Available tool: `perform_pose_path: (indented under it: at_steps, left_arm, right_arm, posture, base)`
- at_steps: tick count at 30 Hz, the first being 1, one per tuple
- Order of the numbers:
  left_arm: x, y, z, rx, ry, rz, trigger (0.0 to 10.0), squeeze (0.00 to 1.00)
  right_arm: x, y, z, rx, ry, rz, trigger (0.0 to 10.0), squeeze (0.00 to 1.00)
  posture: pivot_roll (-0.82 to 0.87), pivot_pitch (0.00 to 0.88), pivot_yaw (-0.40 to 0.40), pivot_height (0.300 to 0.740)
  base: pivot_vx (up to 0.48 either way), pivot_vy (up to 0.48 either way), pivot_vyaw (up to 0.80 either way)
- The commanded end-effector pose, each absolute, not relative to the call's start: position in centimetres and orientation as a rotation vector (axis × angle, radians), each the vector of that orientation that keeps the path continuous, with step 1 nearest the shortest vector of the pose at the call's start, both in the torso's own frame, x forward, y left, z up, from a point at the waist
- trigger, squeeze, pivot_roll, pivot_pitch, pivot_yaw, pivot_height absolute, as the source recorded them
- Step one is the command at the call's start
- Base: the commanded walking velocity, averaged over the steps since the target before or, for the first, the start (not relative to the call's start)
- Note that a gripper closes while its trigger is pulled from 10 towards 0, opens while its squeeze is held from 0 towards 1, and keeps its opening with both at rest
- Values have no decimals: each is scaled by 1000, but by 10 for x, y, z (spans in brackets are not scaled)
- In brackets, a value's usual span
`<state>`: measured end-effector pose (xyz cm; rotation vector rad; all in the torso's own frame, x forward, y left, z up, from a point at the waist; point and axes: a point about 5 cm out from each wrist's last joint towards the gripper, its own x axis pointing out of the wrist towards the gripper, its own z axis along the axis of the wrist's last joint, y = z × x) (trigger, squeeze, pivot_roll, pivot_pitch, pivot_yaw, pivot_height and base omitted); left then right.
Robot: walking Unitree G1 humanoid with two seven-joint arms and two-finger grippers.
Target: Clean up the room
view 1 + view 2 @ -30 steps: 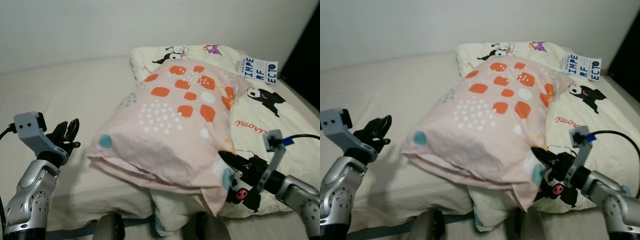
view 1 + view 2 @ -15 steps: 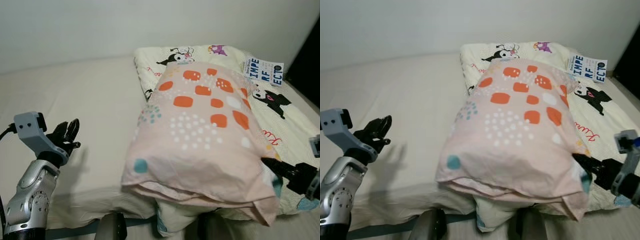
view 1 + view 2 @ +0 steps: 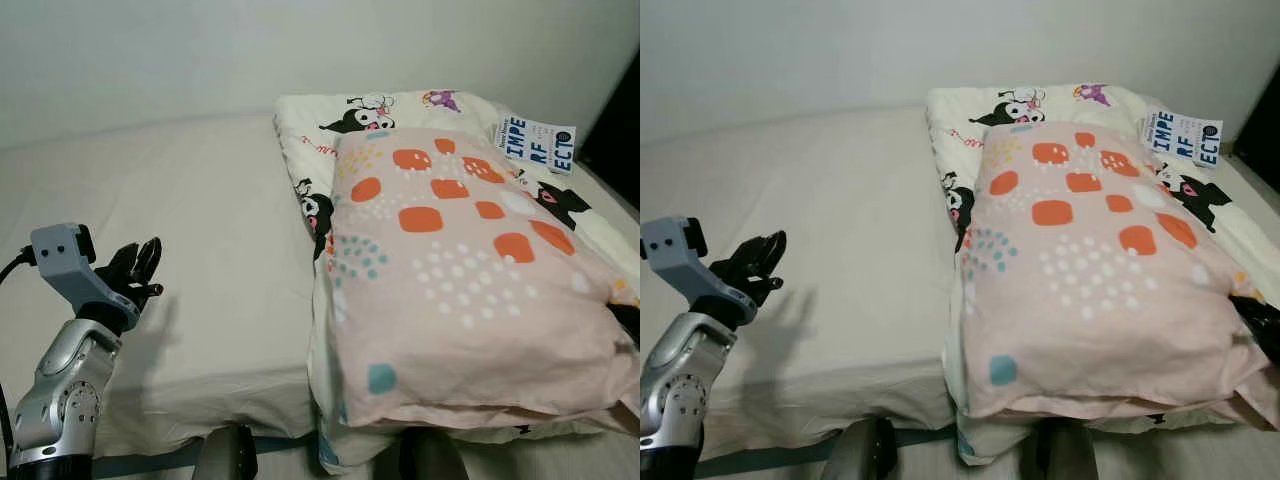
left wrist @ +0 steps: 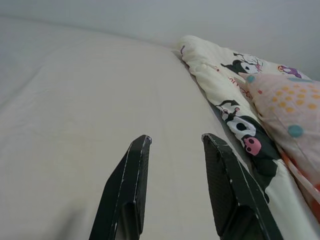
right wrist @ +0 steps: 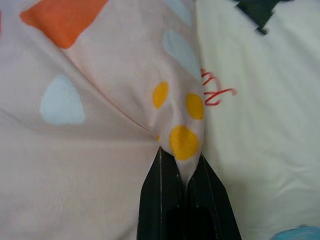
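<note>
A pink pillow [image 3: 460, 270] with orange patches and coloured dots lies flat on the right side of the bed, on top of a cream cartoon-print quilt [image 3: 330, 120]. In the right wrist view my right gripper [image 5: 181, 161] is shut on a corner of the pillow [image 5: 125, 100], pinching the fabric between its fingers. That gripper [image 3: 1258, 318] sits at the pillow's right edge. My left gripper [image 3: 135, 270] hovers open over the bare front left of the bed, holding nothing. In the left wrist view its fingers [image 4: 135, 170] are spread above the sheet.
The beige bed sheet [image 3: 180, 200] stretches left of the quilt. A white booklet with blue letters [image 3: 538, 142] lies at the far right on the quilt. A plain wall runs behind the bed, and a dark gap [image 3: 622, 110] lies at the right.
The pillow has swung to the right and come down flat on the quilt. My right arm moved right with it, almost out of the head views. The left arm stayed put.
</note>
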<state>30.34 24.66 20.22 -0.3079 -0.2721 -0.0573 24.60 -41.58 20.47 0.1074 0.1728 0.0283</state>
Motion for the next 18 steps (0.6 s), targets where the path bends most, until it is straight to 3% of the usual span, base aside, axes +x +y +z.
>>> perform_pose_path:
  at_steps: [1, 8, 9, 10, 11, 12, 13, 14, 15, 18]
  left_arm:
    - [300, 250, 199, -307, -254, -54, 10000, 0]
    - [301, 242, 198, -323, -239, -87, 10000, 0]
    - [302, 237, 196, -331, -226, -112, 10000, 0]
    - [301, 232, 195, -344, -208, -140, 10000, 0]
    - [301, 225, 192, -354, -181, -180, 10000, 0]
    - [301, 225, 192, -354, -181, -180, 10000, 0]
    - [300, 218, 189, -367, -150, -219, 10000, 0]
    - [298, 211, 186, -385, -127, -251, 10000, 0]
    - [298, 204, 182, -420, -91, -272, 10000, 0]
    - [297, 200, 180, -443, -69, -281, 10000, 0]
  right_arm:
    - [238, -433, 215, 71, 136, -74, 0, 0]
    - [242, -433, 204, 65, 156, -118, 0, 0]
    - [244, -430, 199, 62, 167, -115, 1020, 0]
    - [246, -426, 194, 60, 178, -105, 3490, 0]
    - [248, -422, 189, 48, 189, -92, 10000, 0]
    - [248, -422, 189, 48, 189, -92, 10000, 0]
    - [250, -418, 184, 48, 200, -82, 10000, 569]
    - [252, -414, 179, 50, 209, -71, 10000, 569]
    - [253, -411, 173, 52, 218, -66, 10000, 973]
    - [254, -409, 170, 54, 224, -63, 10000, 1000]
  posture:
    - [0, 245, 48, 582]
    - [2, 249, 51, 582]
    - [2, 249, 51, 582]
    - [2, 249, 51, 582]
    - [5, 249, 51, 582]
    - [5, 249, 51, 582]
    - [6, 248, 51, 582]
    - [7, 248, 52, 582]
    - [7, 248, 51, 582]
    - [8, 247, 51, 582]
  base:
    - [0, 0, 0]
    - [0, 0, 0]
    - [0, 0, 0]
    - [0, 0, 0]
    - [0, 0, 0]
    - [0, 0, 0]
    - [0, 0, 0]
    - [0, 0, 0]
    - [0, 0, 0]
    - [0, 0, 0]
